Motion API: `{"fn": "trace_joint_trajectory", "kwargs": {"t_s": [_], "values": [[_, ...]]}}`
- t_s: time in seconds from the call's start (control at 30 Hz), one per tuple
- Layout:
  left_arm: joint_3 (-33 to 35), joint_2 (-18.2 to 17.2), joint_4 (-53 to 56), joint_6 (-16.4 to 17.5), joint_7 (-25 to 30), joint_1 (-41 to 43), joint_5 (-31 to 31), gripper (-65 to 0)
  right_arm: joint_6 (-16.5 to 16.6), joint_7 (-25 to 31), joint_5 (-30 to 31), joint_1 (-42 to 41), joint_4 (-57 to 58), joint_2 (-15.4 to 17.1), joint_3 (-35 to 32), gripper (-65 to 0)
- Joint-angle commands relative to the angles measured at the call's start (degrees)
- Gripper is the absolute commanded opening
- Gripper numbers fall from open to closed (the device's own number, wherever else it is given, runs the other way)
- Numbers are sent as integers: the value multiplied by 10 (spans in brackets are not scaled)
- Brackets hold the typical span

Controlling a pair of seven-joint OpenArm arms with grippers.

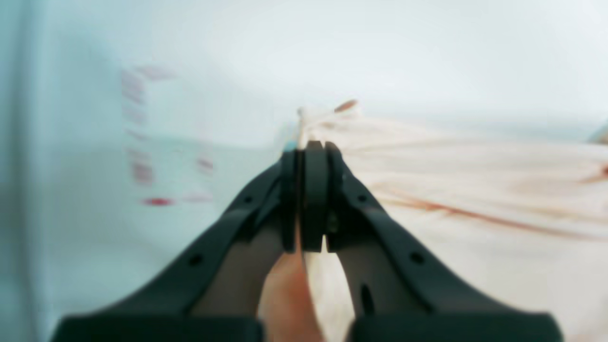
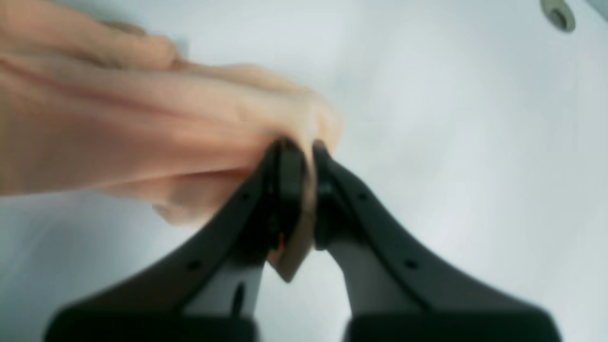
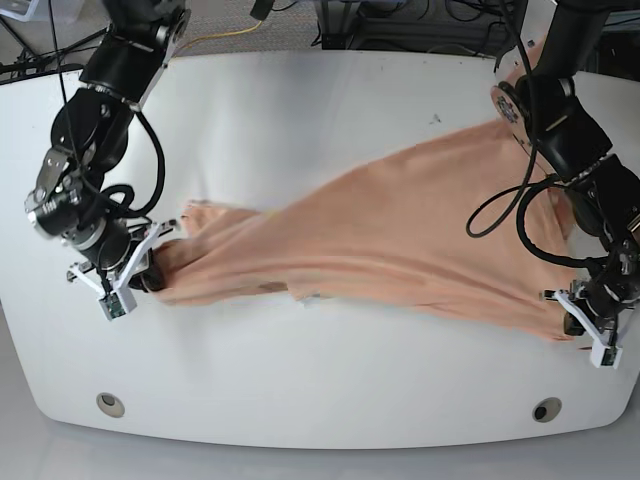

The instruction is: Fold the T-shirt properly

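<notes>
Fingers (image 2: 325, 190) pinch T-shirt (image 2: 142, 118); only right wrist view shows gathering.

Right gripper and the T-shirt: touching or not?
Touching. The right wrist view shows the right gripper shut on the T-shirt, a strip of cloth running between its fingertips.

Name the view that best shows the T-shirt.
The base view: it shows the T-shirt stretched between both arms. The left wrist view shows blurred pale folds by the fingertips; the right wrist view, a bunched part gripped.
</notes>
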State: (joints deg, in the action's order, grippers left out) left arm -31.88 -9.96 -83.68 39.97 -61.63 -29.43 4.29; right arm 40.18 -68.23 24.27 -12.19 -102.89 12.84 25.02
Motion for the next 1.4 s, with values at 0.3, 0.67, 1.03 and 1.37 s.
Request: {"fn": "trace_joint_trajectory", "kwargs": {"t_s": [0.3, 0.67, 1.03, 1.37], "values": [[0, -35, -112, 0, -72, -122, 9, -650, -2, -13, 4, -201, 124, 88, -32, -650], [4, -76, -129, 0, -137, -284, 7, -650, -2, -36, 7, -413, 131, 131, -164, -650], [35, -105, -93, 0, -140, -368, 9, -650, -2, -84, 7, -506, 82, 150, -235, -650], [33, -101, -198, 0, -164, -227, 10, -650, -2, -87, 7, -229, -82, 118, -170, -650]]}}
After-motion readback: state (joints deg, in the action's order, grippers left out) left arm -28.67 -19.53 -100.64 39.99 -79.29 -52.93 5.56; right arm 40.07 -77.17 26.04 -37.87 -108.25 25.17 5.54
